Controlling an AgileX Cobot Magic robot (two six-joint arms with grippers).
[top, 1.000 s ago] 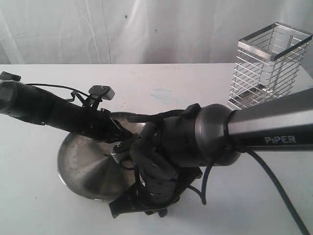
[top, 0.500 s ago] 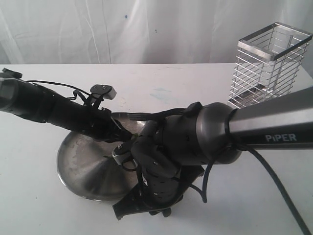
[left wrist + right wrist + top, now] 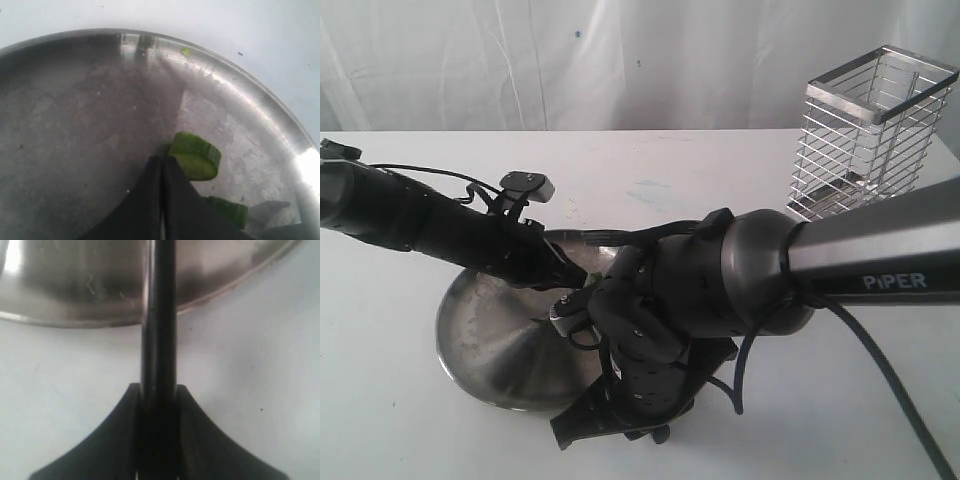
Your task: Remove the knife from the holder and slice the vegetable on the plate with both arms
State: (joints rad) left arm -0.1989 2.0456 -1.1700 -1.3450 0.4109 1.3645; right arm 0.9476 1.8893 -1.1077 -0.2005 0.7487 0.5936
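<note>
The steel plate lies on the white table under both arms. In the left wrist view a round-cut green vegetable piece rests on the plate, with a second piece close by. My left gripper is shut, its tips pressed together and touching the edge of the first piece. My right gripper is shut on the black knife, which reaches across the plate's rim. In the exterior view the right arm hides the knife; a speck of green vegetable shows by the left gripper.
The chrome wire holder stands at the back right of the table, with a small dark object showing at the bottom inside. A white curtain hangs behind. The right arm's cable trails over the table at the front right.
The right wrist and gripper sank a little toward the table's front edge. The left arm shifted slightly to the left. Both grippers stay shut.
</note>
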